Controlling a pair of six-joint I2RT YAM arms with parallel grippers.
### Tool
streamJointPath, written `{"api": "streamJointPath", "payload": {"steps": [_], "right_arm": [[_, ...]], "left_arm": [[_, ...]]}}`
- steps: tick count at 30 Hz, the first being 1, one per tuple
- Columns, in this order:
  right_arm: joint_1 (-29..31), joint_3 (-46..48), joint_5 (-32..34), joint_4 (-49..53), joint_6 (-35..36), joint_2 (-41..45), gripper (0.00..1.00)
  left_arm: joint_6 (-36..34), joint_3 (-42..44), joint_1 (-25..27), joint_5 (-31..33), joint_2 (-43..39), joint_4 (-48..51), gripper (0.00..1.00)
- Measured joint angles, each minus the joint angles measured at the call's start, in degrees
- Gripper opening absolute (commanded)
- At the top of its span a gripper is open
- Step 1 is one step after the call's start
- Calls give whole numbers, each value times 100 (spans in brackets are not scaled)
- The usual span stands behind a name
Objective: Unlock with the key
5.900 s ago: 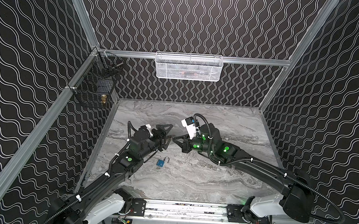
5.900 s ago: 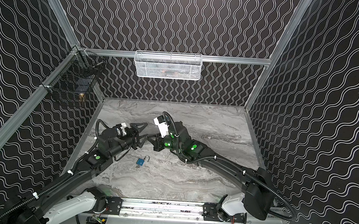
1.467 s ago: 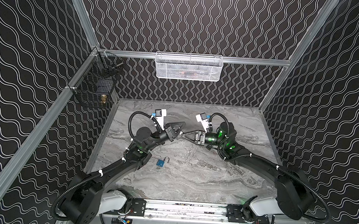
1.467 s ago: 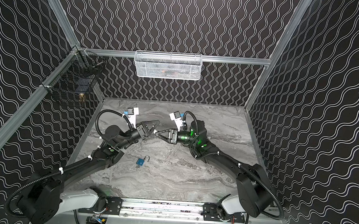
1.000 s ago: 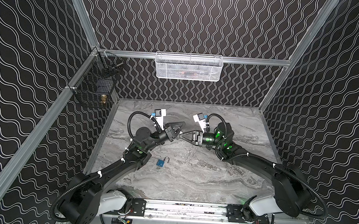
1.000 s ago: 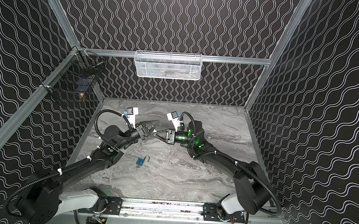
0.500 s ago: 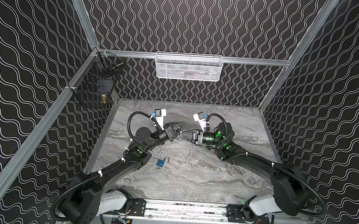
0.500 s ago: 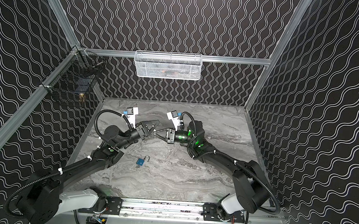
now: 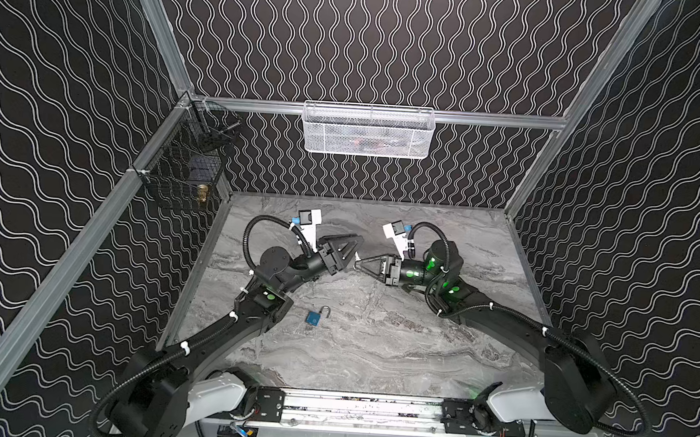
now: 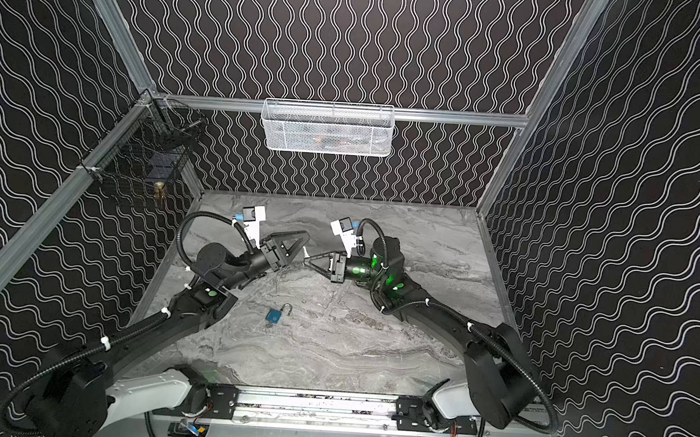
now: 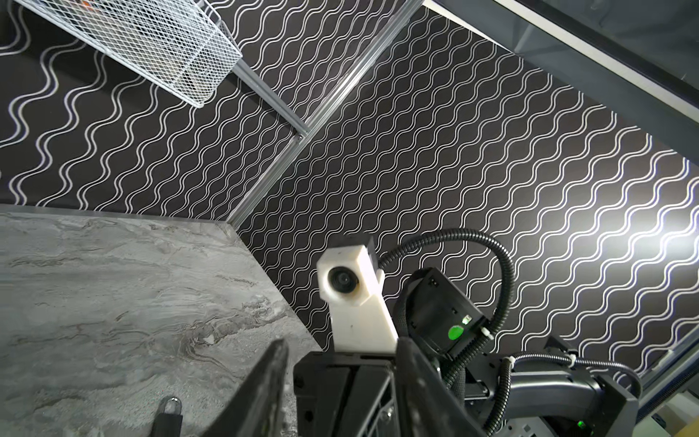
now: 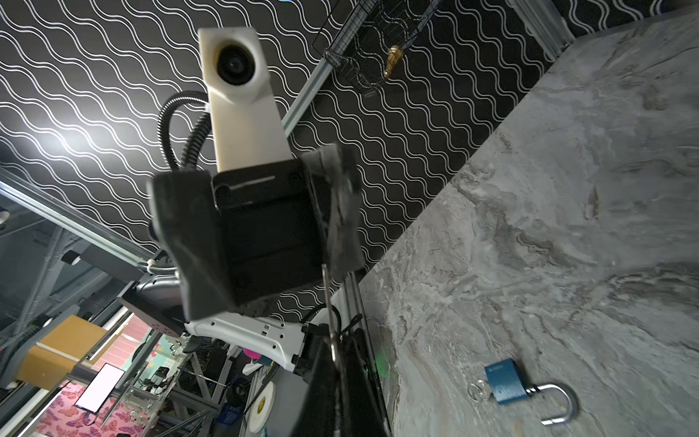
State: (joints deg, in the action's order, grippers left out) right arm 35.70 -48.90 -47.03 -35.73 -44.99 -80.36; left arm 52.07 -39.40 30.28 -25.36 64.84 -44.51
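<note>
A blue padlock [image 9: 314, 317] [image 10: 274, 315] [image 12: 505, 381] lies on the marble table with its shackle swung open and a small ring beside it. Both grippers meet tip to tip above the table behind it. My right gripper [image 9: 358, 261] [image 10: 306, 258] [image 12: 334, 340] is shut on a thin silver key [image 12: 326, 291] [image 10: 305, 251], whose blade sticks out towards the left gripper. My left gripper [image 9: 356, 251] [image 10: 303, 246] [image 11: 342, 342] is open, with its fingers [image 12: 340, 212] spread on either side of the key and nothing gripped.
A white mesh basket [image 9: 368, 131] hangs on the back wall. On the left wall hangs a black wire basket [image 9: 185, 168] with a brass piece in it. Both arms reach in from the front rail [image 9: 361, 407].
The left gripper has opened and let go of the key, which stays in the shut right gripper. Both arms hold about the same place; the padlock has not moved.
</note>
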Motion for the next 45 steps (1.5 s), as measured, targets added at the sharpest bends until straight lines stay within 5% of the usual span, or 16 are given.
{"api": "streamJointPath", "payload": {"steps": [6, 14, 31, 45], "right_arm": [[-234, 236, 63, 955, 476, 509, 0], [-833, 468, 332, 2573, 1001, 1161, 0], [-2479, 1231, 1069, 4725, 1134, 1606, 0], [-3178, 1493, 1093, 4881, 1196, 1412, 0]], "left_arm": [[-254, -365, 0, 448, -271, 1401, 69], [-544, -1141, 289, 787, 398, 3438, 72], [-1899, -3735, 2026, 2267, 3335, 6140, 73], [-2688, -5967, 2306, 2916, 5818, 7385, 67]]}}
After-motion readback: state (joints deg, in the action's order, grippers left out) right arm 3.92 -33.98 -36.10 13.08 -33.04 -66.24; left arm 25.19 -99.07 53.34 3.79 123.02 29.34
